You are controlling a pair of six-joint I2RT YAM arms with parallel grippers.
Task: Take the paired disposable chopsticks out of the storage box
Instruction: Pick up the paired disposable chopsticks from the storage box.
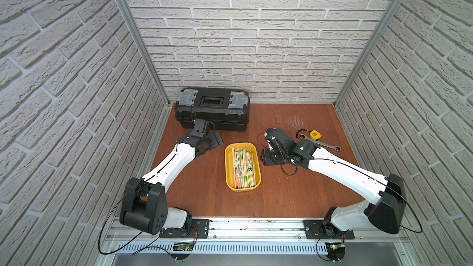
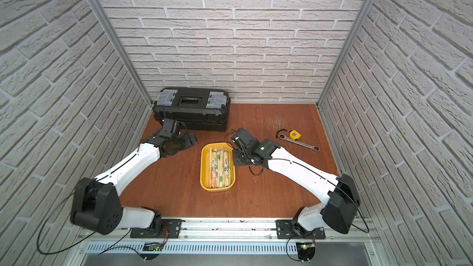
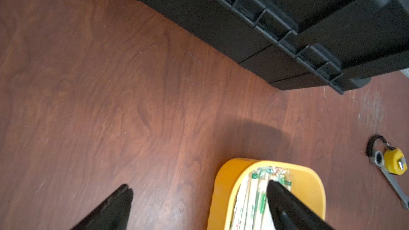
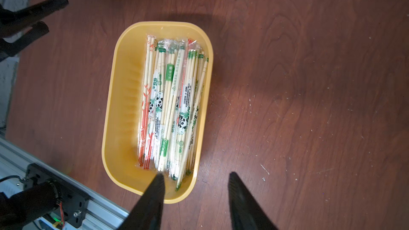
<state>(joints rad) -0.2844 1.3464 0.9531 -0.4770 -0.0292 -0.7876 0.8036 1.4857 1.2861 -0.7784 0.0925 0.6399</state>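
Observation:
The storage box (image 1: 229,167) is a shallow yellow tray at the middle of the wooden table, seen in both top views (image 2: 204,167). The paired disposable chopsticks (image 1: 243,167) lie lengthwise in it in clear printed sleeves, sharp in the right wrist view (image 4: 172,98). My right gripper (image 4: 196,174) hangs over the tray's right rim. It is open and holds nothing, with one finger above the tray's inside and one above the table. My left gripper (image 3: 199,184) is wide open and empty, up and left of the tray (image 3: 225,186) near the toolbox.
A closed black toolbox (image 1: 212,108) stands at the back left against the wall. A yellow tape measure (image 1: 315,134) and a metal wrench (image 1: 322,144) lie at the right behind my right arm. An aluminium rail (image 1: 256,226) runs along the table's front edge.

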